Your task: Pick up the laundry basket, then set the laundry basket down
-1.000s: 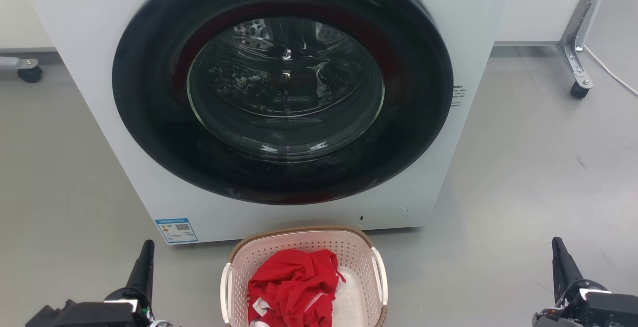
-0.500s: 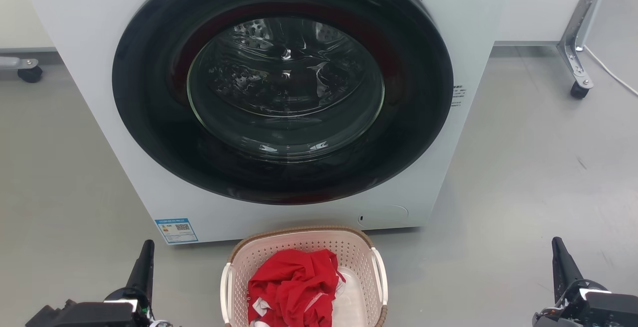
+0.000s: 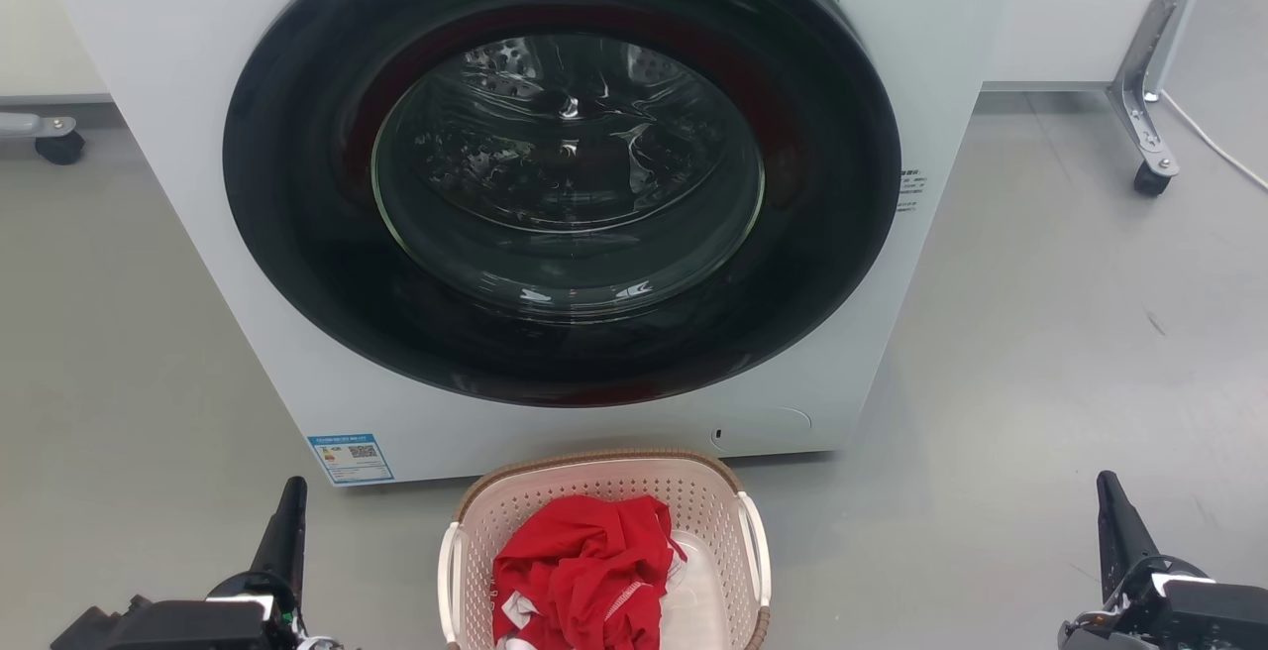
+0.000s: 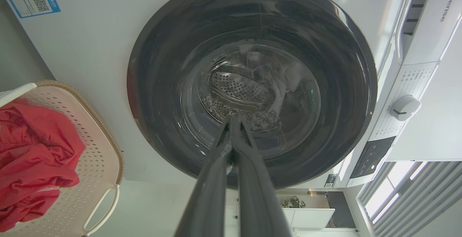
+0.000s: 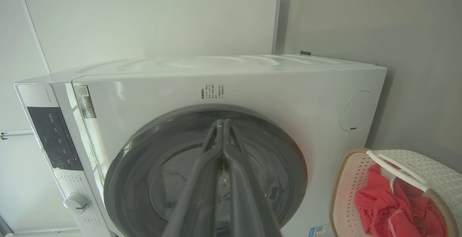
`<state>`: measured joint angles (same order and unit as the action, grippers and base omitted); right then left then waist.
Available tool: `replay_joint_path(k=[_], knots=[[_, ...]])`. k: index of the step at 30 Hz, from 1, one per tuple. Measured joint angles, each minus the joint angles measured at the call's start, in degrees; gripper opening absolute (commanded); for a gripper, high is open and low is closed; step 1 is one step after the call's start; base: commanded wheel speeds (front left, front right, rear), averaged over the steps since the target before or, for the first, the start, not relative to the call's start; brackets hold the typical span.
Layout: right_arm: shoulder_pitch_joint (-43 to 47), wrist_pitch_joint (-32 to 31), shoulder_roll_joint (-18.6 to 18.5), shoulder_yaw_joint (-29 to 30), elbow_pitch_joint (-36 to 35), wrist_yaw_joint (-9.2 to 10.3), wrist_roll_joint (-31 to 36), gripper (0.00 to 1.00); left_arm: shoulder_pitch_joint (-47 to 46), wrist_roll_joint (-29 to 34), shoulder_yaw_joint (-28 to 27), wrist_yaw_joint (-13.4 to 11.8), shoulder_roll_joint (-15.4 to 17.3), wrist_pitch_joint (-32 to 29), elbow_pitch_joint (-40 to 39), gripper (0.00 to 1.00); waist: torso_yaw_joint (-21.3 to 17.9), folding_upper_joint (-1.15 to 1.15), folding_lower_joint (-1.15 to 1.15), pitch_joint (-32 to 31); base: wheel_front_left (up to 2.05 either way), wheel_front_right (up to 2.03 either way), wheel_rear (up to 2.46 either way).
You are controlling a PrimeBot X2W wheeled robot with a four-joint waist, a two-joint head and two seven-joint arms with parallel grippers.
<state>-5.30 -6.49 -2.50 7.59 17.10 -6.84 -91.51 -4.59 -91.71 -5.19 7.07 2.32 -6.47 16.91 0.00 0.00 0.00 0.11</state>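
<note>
Across the last second nothing has shifted in the head view. The camera, both arms and the basket hold the same places.

- Laundry basket (image 3: 594,459): stands upright on the grey floor (image 3: 1040,382), near centre, just in front of the washing machine (image 3: 149,85), whose round door (image 3: 565,164) is closed. A crumpled red garment (image 3: 584,571) lies inside. The white side handles (image 3: 758,551) are free.
- Left gripper (image 3: 294,484): low at the near left, apart from the basket's left side. In the left wrist view the jaws are pressed together at the tips, holding nothing.
- Right gripper (image 3: 1108,482): low at the near right, well apart from the basket. In the right wrist view the jaws are likewise closed on nothing.
- Both grippers point far, toward the washer front, not at the basket.

Our reading is that the stillness marks a pause, not a step under way. A basket resting on the floor with both arms clear of it fits the time ahead of a lift, and equally the time after a set-down. These pictures do not settle which. We note only that the basket rests level and nothing grips it.
</note>
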Motion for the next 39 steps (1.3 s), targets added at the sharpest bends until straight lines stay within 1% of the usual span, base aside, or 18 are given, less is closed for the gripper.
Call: replay_joint_path(k=[39], knots=[[0.0,0.0,0.0,0.0,-0.03,0.0,-0.01,0.0,0.0,0.0,0.0,0.0,0.0,0.0,-0.01,0.0,0.0,0.0,0.0,0.0,0.0,0.0,0.0]])
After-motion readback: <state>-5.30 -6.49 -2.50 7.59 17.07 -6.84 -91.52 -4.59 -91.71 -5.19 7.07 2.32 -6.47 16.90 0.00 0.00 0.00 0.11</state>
